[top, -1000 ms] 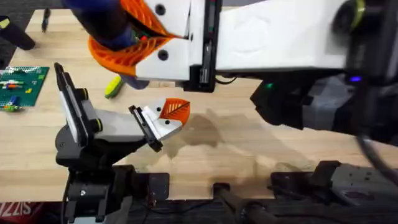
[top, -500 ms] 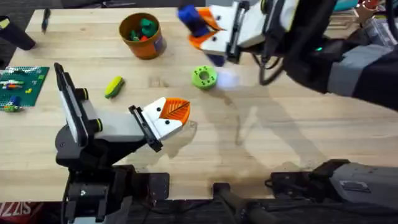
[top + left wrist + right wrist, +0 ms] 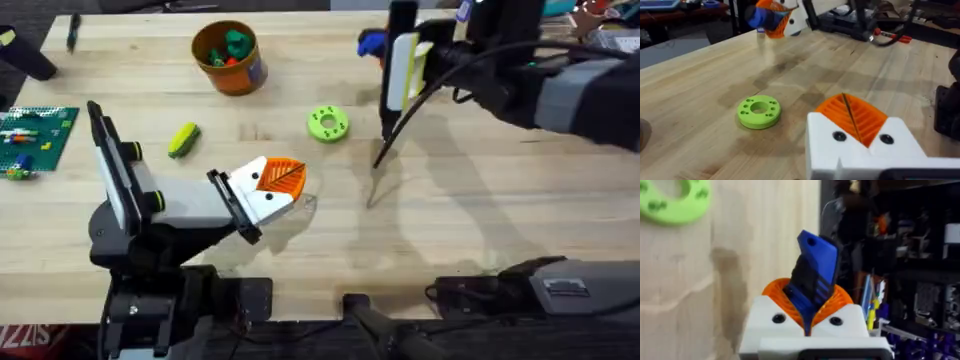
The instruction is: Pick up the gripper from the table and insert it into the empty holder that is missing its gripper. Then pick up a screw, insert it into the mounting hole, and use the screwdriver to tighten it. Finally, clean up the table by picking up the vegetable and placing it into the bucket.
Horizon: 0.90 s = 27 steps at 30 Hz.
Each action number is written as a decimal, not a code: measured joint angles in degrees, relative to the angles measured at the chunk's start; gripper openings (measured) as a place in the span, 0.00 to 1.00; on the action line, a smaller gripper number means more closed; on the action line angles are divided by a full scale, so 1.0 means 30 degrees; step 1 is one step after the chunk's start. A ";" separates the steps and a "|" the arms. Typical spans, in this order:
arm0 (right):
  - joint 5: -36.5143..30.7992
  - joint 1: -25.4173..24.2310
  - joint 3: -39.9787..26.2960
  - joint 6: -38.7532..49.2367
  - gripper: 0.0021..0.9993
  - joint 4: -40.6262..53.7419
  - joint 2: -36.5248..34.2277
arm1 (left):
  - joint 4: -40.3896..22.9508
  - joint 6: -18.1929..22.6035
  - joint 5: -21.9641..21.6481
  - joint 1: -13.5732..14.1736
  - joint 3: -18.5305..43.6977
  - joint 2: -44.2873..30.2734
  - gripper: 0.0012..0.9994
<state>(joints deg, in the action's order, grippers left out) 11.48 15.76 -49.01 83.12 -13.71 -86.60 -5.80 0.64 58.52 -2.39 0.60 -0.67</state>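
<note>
My right gripper (image 3: 390, 50) hovers over the table's far right, shut on the blue screwdriver (image 3: 371, 42). The right wrist view shows its orange pads (image 3: 840, 297) clamping the screwdriver (image 3: 815, 265). My left gripper (image 3: 275, 185) rests low near the table's middle, shut and empty, with two dark round spots in its white finger faces (image 3: 839, 136). The yellow-green vegetable (image 3: 183, 140) lies to its far left. Behind that stands the orange-brown bucket (image 3: 228, 60) with toys inside. The loose gripper piece and the screw are out of view.
A lime-green disc with holes (image 3: 327, 123) lies between the two grippers, also seen as the disc (image 3: 759, 111) close ahead of my left fingers. A green brick board (image 3: 35, 138) sits at the left edge. Bare wood spreads across the right half.
The right arm swung from close under the camera at the far left to the far right, carrying the screwdriver and uncovering the bucket and disc. The left arm stayed still.
</note>
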 joint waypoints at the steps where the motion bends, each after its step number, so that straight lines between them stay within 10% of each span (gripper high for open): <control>1: -0.0245 -0.0091 0.0000 0.0271 0.02 0.0003 -0.0392 | 0.0000 -0.0007 0.0000 0.0000 0.0001 0.0000 0.02; 19: -0.2042 -0.1586 -0.0259 0.1870 0.05 -0.3284 -0.6508 | 0.0000 -0.0007 0.0000 0.0000 -0.0002 0.0000 0.02; 22: -0.2045 -0.1586 -0.0277 0.1861 0.30 -0.3307 -0.6508 | 0.0000 -0.0004 0.0000 0.0000 -0.0003 0.0000 0.02; 23: -0.2026 -0.1579 -0.0561 0.1802 0.74 -0.3583 -0.6384 | 0.0000 -0.0007 0.0000 0.0000 -0.0001 -0.0002 0.02; 24: -0.2035 -0.1579 -0.0650 0.1704 0.88 -0.3627 -0.6300 | 0.0000 -0.0007 0.0000 0.0000 0.0001 0.0000 0.02; 27: -0.2038 -0.1519 -0.0809 0.0523 0.99 -0.3314 -0.6007 | 0.0000 -0.0003 0.0000 0.0000 0.0001 -0.0004 0.02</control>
<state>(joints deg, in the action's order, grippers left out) 5.37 11.20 -51.44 84.69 -23.65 -104.62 -5.80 0.64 58.52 -2.39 0.60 -0.68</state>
